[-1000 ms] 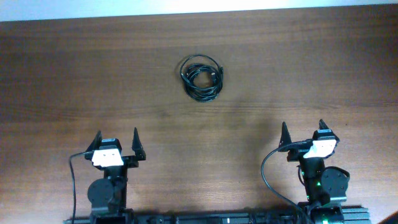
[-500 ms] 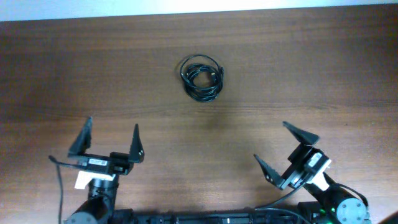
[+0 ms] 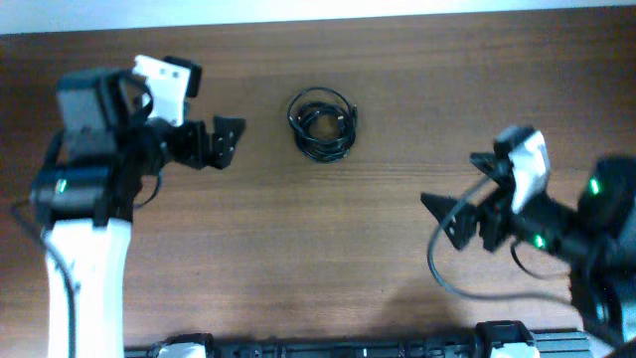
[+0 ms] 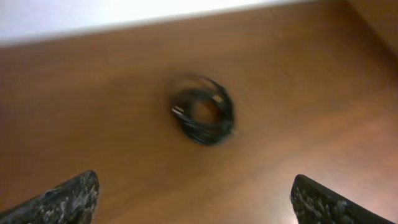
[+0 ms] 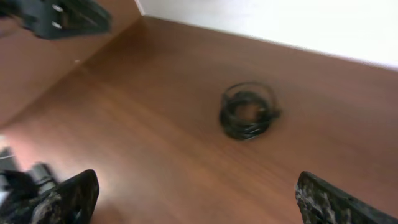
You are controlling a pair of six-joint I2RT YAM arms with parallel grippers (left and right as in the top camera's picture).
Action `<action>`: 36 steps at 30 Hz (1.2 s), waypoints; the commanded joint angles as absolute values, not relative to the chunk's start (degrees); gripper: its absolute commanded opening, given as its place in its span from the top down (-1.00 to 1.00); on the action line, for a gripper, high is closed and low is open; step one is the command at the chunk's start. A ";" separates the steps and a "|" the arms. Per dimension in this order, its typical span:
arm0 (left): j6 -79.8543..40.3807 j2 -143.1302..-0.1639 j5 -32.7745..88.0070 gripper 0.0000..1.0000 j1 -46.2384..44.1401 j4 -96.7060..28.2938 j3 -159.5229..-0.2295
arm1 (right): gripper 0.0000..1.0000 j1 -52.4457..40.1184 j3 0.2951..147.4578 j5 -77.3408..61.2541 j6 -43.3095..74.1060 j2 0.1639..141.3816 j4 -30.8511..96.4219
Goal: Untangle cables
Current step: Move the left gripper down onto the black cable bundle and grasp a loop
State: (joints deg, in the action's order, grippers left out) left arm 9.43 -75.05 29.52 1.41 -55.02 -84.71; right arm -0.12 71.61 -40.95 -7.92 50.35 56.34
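A black cable bundle, coiled in a tangled ring, lies on the brown wooden table toward the back middle. It also shows in the left wrist view and in the right wrist view. My left gripper is open and empty, raised to the left of the coil and pointing at it; its fingertips frame the bottom of its wrist view. My right gripper is open and empty, raised to the front right of the coil, well apart from it; its fingertips show at the bottom corners.
The table's far edge meets a white wall just behind the coil. The left arm shows at the top left of the right wrist view. A black supply cable hangs from the right arm.
Both arms have risen from their rest poses at the front edge. The left gripper moved back and toward the coil's left; the right gripper moved back and turned toward the coil. The coil has not moved.
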 commanded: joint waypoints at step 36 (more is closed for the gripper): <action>-46.83 -125.89 9.08 -0.19 -21.96 -41.76 -94.83 | -0.95 -12.03 81.21 -22.41 17.67 79.57 71.59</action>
State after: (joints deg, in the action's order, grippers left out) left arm -46.54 -125.43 12.12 -22.17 -40.66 -93.56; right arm -11.62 80.31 -23.16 17.78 79.48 71.66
